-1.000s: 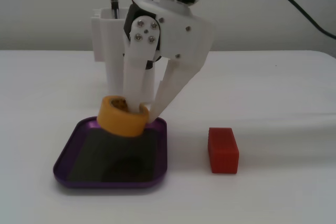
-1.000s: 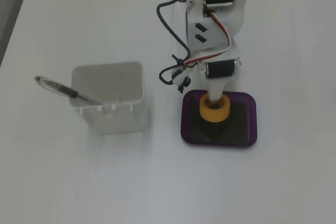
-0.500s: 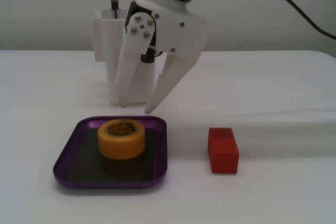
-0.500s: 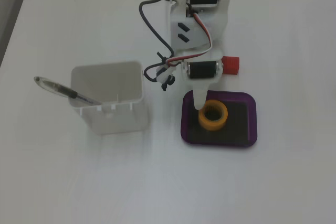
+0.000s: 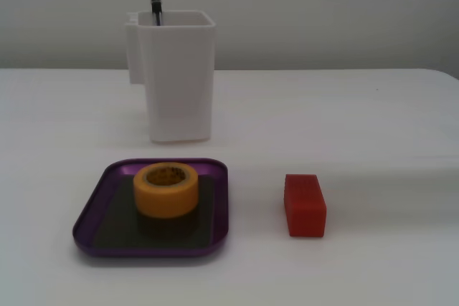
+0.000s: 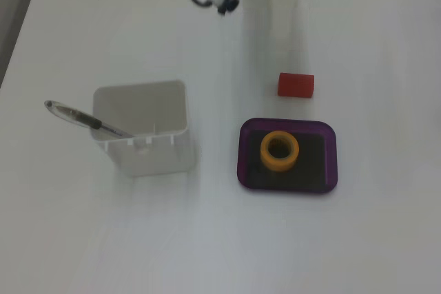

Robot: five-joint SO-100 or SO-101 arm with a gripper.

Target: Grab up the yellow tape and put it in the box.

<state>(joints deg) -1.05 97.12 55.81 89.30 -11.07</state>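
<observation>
Resting flat inside box (image 5: 93, 216), yellow tape (image 5: 166, 190) (core upward), gripper partly seen.

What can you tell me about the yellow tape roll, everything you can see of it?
The yellow tape is a small yellow-orange roll with a printed inner core and an open centre. It lies flat, hole up, on the dark bottom of the purple box, towards its left side in the view from above. Nothing else touches it; the gripper is partly in view.
</observation>
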